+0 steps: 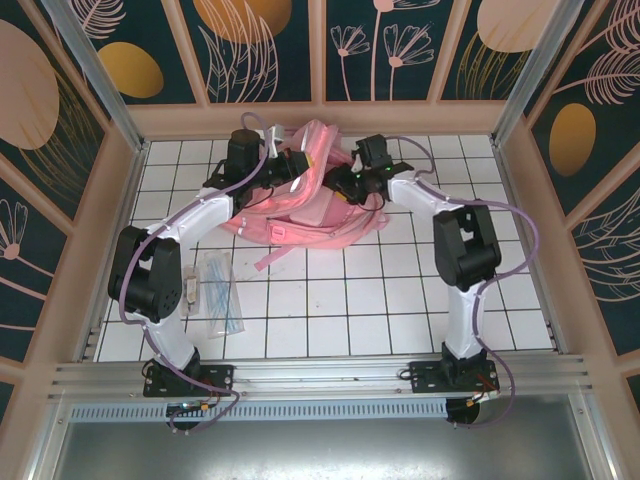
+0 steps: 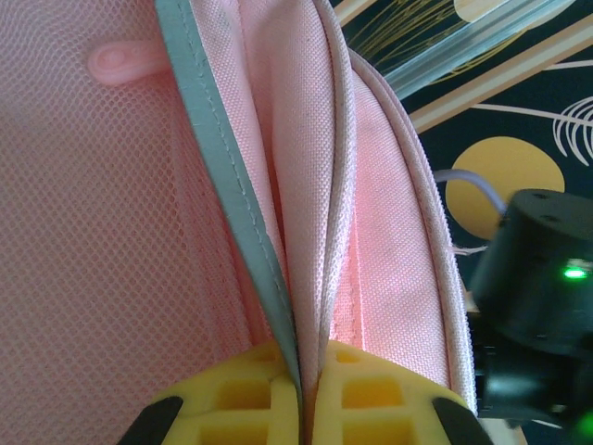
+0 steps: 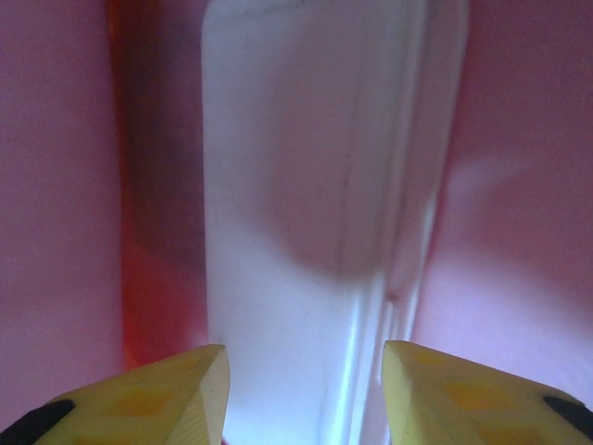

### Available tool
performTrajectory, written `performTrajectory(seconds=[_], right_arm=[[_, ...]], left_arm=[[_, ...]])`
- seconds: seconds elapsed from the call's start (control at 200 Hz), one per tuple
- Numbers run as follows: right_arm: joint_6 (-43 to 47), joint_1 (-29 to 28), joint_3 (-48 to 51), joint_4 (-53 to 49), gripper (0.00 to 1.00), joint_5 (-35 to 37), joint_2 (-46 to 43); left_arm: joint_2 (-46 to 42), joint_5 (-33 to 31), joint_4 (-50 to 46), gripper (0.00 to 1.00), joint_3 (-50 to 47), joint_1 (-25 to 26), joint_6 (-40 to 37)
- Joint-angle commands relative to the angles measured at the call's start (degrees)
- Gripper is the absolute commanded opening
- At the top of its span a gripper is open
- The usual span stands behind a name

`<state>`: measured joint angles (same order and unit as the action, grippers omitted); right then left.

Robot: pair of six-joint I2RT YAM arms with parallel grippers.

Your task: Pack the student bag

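Yellow-padded L pincer (image 2: pixel 301 394): clamped tight on item 1, w/ grey-blue trim and pink folds nipped btwn the pads. Pink mesh panel to one side.

Item 1: large soft pink fabric student bag w/ silver strips (image 1: pixel 300 222). Lies at far-centre of white tiled worktop (image 1: pixel 350 310), close to far edge, btwn the two arm ends. Loose pink straps trail toward near edge.

R pincer (image 3: pixel 304 389): yellow fingers apart, medium gap, nothing pinched. Pink fabric on both sides.

Item 2: pale whitish smooth object (image 3: pixel 306 185), just beyond R fingertips. Identity: cannot tell.

Item 3: clear flat plastic packet w/ blue contents (image 1: pixel 220 300), near left edge of worktop, beside L arm, well apart from bag.

Item 4: small white oblong piece (image 1: pixel 192 290), just beside item 3, on left-edge side.
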<state>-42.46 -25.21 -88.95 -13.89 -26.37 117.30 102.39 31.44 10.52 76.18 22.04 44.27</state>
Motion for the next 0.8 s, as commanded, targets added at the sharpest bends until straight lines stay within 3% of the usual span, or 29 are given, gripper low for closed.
performTrajectory(seconds=[0.0,0.38,0.525,0.61,0.7,0.79], right_arm=[[1.39,-0.66,-2.7,7.17,0.47,-0.95,5.16],[0.5,-8.4,-28.0,10.74,0.35,-10.54,20.84],[-0.65,-7.73,-24.33,12.97,0.37,-10.09,18.83],[-0.77,-6.52,-17.17,15.15,0.45,-8.74,13.85],[-0.04,-4.94,-8.85,16.19,0.68,-7.34,7.18],[2.32,-2.92,-0.47,14.54,0.75,-5.46,-0.16]], left_arm=[[-2.78,4.94,9.74,0.0,3.27,0.14,1.06],[-2.66,4.9,7.53,0.0,3.98,0.15,1.02],[-2.82,3.35,6.93,0.0,3.23,0.11,0.97],[-2.68,2.32,7.46,0.0,2.84,0.11,1.33],[-1.81,1.7,8.31,0.0,2.96,0.11,2.16],[-0.65,1.3,8.91,0.0,3.94,0.11,2.95]])
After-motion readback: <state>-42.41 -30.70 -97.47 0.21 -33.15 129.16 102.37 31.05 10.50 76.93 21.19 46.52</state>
